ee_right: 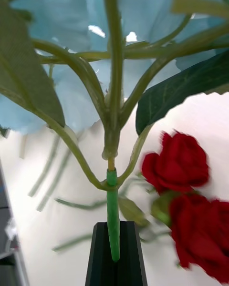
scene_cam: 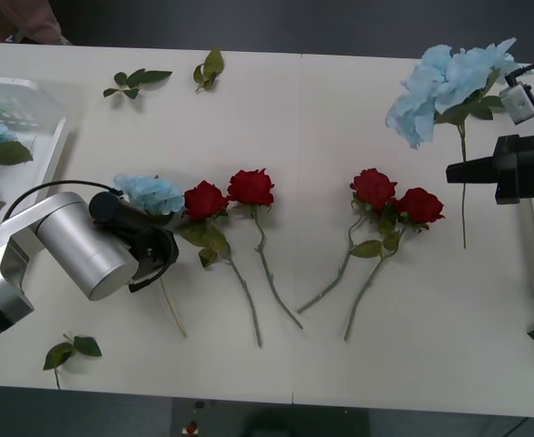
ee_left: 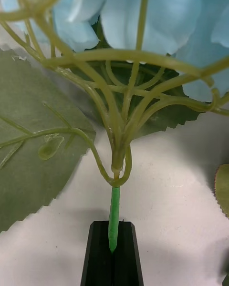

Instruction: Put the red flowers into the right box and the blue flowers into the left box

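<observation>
Both wrist views show each black end effector pinching a blue flower's green stem, left end effector (ee_left: 112,257) and right end effector (ee_right: 114,255) (front view adds four red flowers (scene_cam: 251,188) lying mid-counter (scene_cam: 340,100)).

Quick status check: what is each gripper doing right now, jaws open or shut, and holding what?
Left gripper: jaws shut on the stem of a blue flower beside the roses.
Right gripper: jaws shut on the stem of another blue flower.
</observation>
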`<move>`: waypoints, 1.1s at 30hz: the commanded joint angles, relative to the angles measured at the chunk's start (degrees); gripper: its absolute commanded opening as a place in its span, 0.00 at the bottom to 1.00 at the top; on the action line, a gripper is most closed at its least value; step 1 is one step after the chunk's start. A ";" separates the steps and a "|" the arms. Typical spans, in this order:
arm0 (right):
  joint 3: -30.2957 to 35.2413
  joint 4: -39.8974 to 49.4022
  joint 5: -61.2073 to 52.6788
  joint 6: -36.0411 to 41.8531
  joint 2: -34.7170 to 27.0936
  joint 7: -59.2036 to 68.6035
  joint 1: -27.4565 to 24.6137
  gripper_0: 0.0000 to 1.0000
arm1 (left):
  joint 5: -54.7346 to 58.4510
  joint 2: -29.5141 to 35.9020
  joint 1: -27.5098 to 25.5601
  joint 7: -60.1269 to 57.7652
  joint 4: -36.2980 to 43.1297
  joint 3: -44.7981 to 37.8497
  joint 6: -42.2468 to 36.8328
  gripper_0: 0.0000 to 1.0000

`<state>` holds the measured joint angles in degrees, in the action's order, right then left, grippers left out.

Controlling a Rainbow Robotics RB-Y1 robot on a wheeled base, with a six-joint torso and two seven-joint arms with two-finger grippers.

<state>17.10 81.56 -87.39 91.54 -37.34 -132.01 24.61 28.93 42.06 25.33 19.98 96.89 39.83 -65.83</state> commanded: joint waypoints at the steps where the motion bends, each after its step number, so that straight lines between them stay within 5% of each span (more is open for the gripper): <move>1: 1.18 1.49 -4.19 1.27 -0.37 7.12 3.87 0.00 | -2.47 1.45 1.56 1.29 1.29 -0.46 0.52 0.00; 9: 0.92 1.49 -11.49 2.76 -0.02 17.67 8.35 0.00 | -3.35 7.34 1.48 4.98 12.19 -7.75 -7.74 0.00; 16: 0.92 1.49 -16.32 2.85 2.18 25.22 12.74 0.00 | 1.57 10.68 -1.16 18.87 18.95 -24.54 -16.70 0.00; 26: 0.57 1.49 -16.41 1.97 6.75 29.35 20.48 0.00 | 3.06 12.61 -10.48 39.87 16.23 -44.32 -16.70 0.00; 33: 0.13 1.49 -16.32 1.01 9.91 29.53 23.55 0.00 | 2.98 14.90 -15.66 51.03 10.17 -46.25 -13.45 0.00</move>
<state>17.14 81.56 -103.20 93.46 -28.22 -104.24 45.84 32.05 54.94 10.84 66.42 108.31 -6.45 -80.41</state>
